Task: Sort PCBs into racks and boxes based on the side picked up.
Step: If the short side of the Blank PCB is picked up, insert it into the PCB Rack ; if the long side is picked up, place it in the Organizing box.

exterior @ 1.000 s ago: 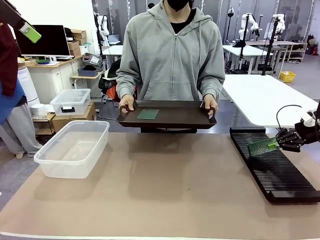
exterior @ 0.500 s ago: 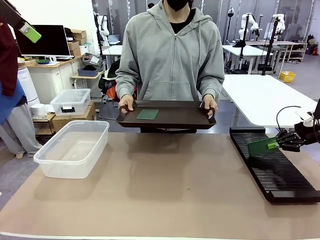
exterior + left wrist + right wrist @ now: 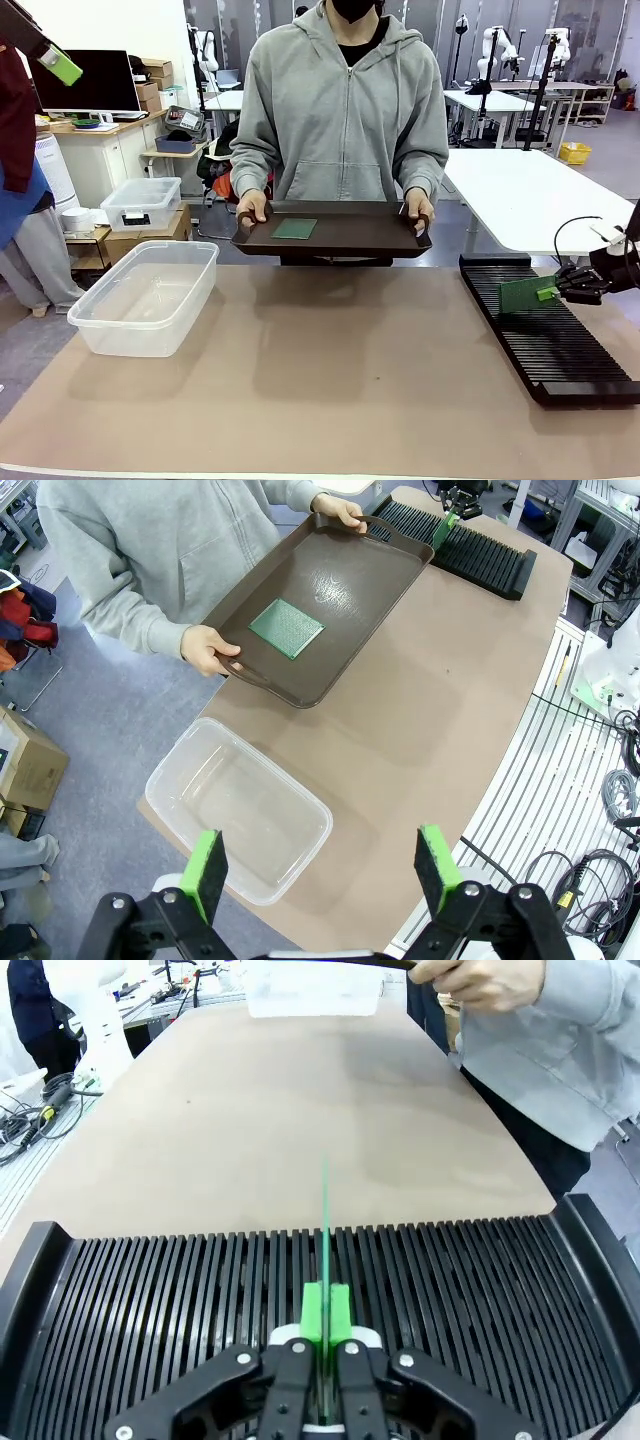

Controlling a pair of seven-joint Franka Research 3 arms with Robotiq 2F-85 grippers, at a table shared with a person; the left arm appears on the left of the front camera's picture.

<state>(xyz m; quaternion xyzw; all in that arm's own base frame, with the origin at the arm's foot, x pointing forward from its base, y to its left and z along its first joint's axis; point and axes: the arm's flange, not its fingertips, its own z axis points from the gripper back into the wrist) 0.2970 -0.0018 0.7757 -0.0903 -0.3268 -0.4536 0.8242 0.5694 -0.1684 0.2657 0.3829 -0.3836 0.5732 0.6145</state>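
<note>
1. Front: right gripper (image 3: 556,293) pinches a PCB (image 3: 522,294) upright over the rack (image 3: 560,350); second PCB (image 3: 295,228) lies on a person's (image 3: 345,110) tray (image 3: 365,232).
2. Left wrist: left gripper (image 3: 322,868) spread wide above the box (image 3: 240,810).
3. Right wrist: pinched PCB edge-on over rack slots.

A tub (image 3: 145,295) is sitting at the table's (image 3: 330,390) left and a rack (image 3: 545,340) at its right. Behind, a person (image 3: 345,110) is holding a tray (image 3: 350,232) bearing one PCB (image 3: 295,229), with a second PCB (image 3: 522,294) standing on edge over the rack.
</note>
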